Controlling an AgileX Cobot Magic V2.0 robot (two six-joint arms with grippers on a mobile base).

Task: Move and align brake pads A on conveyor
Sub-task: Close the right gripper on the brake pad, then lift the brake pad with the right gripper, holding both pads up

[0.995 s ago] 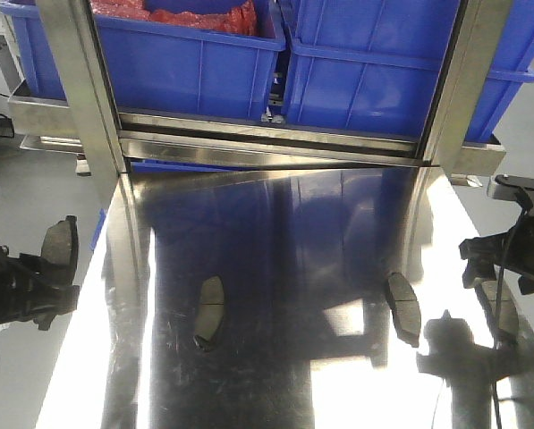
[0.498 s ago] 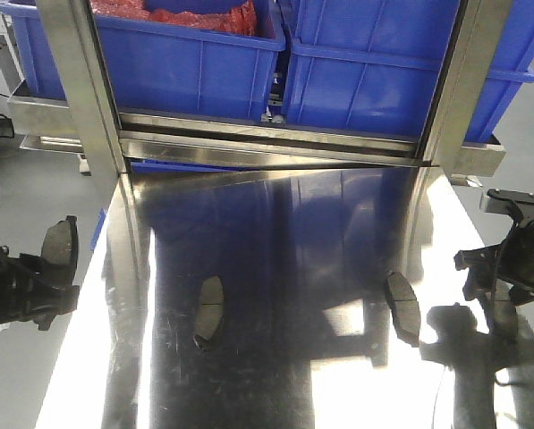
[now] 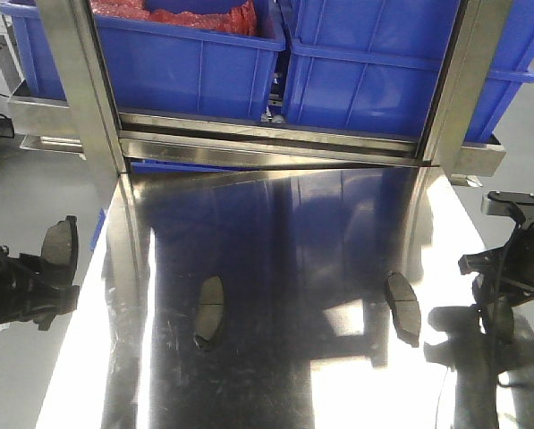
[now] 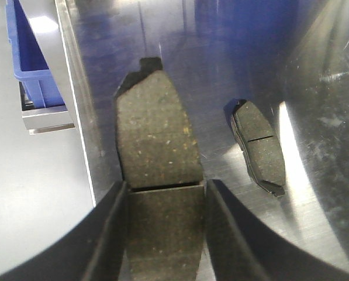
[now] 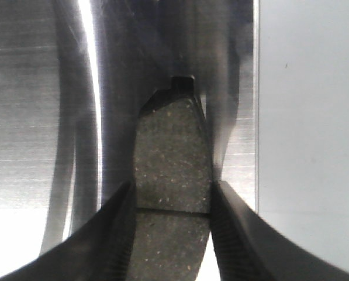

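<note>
Both brake pads (image 3: pixel 209 311) (image 3: pixel 402 306) in mid-table lie loose on the shiny steel tabletop (image 3: pixel 284 232). My left gripper (image 3: pixel 54 268) hangs off the table's left edge, shut on a third brake pad (image 3: pixel 59 239). In the left wrist view that held pad (image 4: pixel 156 134) sticks forward from between the fingers of the left gripper (image 4: pixel 165 193), with the loose pad (image 4: pixel 259 146) beyond it. My right gripper (image 3: pixel 499 302) is down at the table's right edge, its fingers pressed against both sides of a fourth pad (image 5: pixel 173 152) lying on the steel. The conveyor is this steel tabletop.
Blue plastic bins (image 3: pixel 204 63) (image 3: pixel 383 80) stand on a steel shelf behind the table, between two upright steel posts (image 3: pixel 83 98) (image 3: pixel 454 89). Grey floor (image 3: pixel 34 188) lies beyond the table's left and right edges.
My right gripper has come down and slightly left onto the pad at the table's right edge. The left gripper and its pad have stayed put.
</note>
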